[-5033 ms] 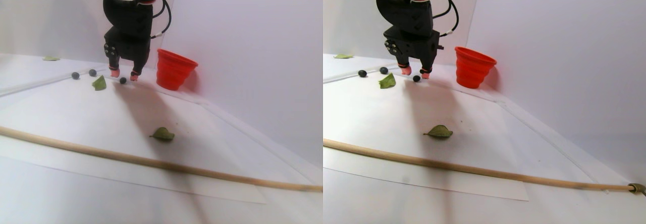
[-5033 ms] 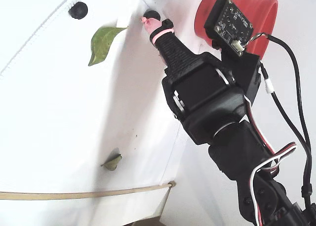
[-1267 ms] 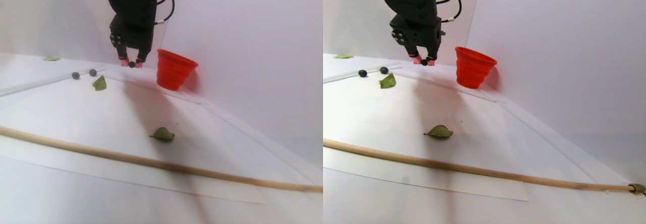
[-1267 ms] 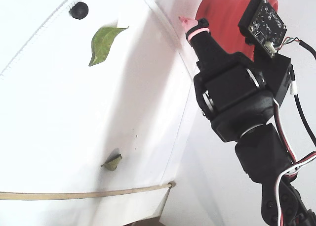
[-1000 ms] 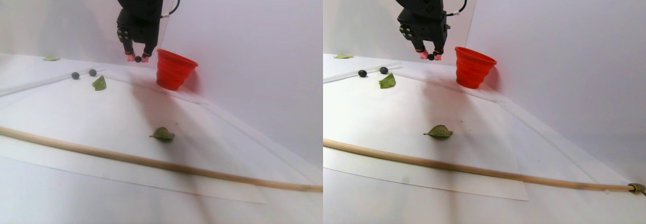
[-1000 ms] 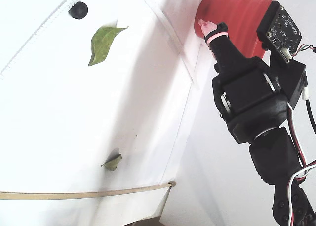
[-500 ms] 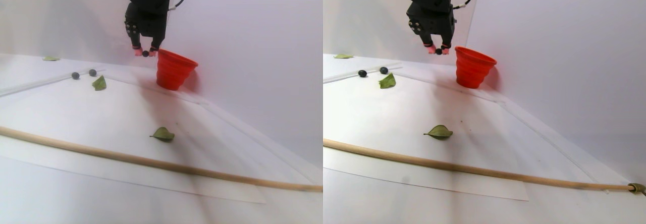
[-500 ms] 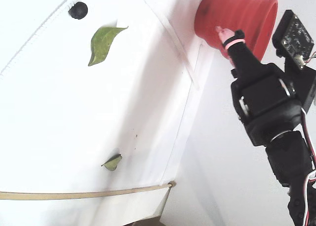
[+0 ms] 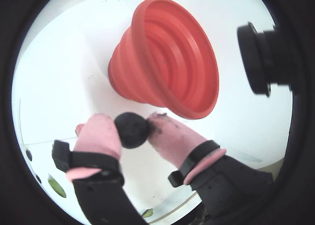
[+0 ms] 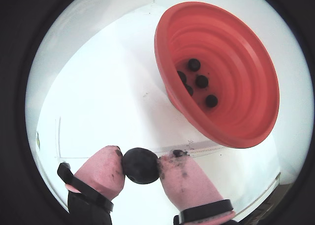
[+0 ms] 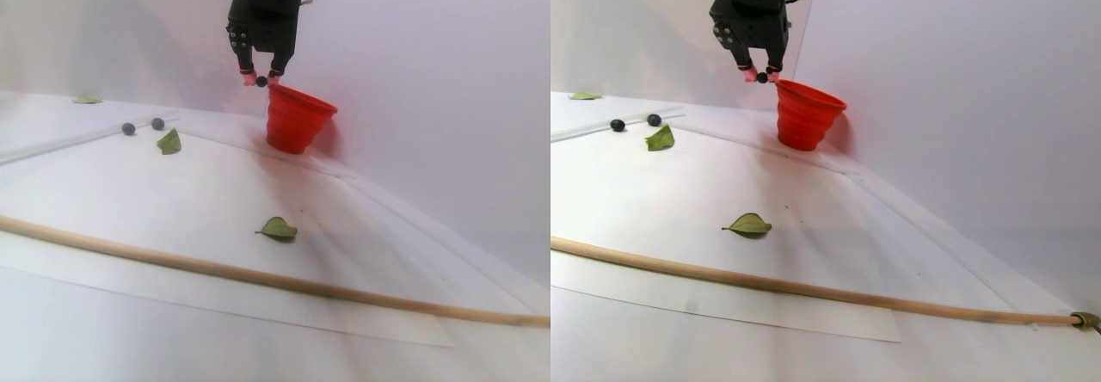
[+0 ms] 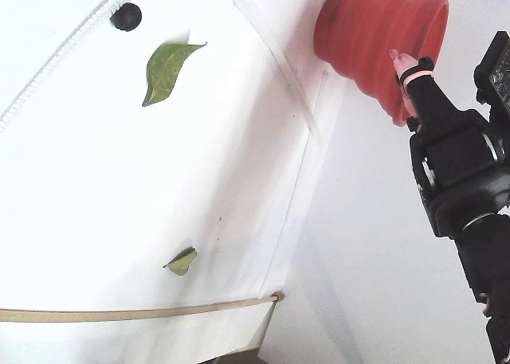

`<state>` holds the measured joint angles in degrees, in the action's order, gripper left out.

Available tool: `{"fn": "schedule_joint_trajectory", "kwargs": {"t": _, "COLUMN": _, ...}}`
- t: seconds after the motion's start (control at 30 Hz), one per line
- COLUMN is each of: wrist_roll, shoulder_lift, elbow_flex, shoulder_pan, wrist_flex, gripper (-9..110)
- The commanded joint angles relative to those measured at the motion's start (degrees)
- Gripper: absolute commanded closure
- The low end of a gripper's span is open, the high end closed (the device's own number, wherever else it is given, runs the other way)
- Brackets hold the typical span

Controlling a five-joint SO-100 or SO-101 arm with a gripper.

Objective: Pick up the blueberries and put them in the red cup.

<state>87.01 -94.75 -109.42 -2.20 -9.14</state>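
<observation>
Wrist view: cup [image 10: 236, 121] near desk's far edge, five berries inside. Gripper [image 10: 141, 167] closed on one berry [image 10: 140, 166], just short of rim — judgement: carry it over the mouth before opening, low, so nothing bounces out.

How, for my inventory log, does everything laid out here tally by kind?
Blueberries: 8 (5 in the cup, 1 blueberry held by the gripper, 2 on the table)
Green leaves: 3
Red cup: 1
Wooden stick: 1
Total: 13
</observation>
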Motion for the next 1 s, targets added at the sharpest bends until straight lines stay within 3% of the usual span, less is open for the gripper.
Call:
{"fn": "schedule_joint_trajectory", "kwargs": {"t": 0.0, "wrist_roll": -0.1, "shoulder_lift": -9.5, "elbow_flex": 6.4, "shoulder_pan": -4.0, "wrist_flex": 0.4, "gripper": 90}}
{"fn": "schedule_joint_trajectory", "kwargs": {"t": 0.97, "wrist_roll": -1.1, "shoulder_lift": -0.4, "elbow_flex": 18.8, "shoulder_pan": -11.4, "wrist_flex": 3.6, "gripper": 90}}
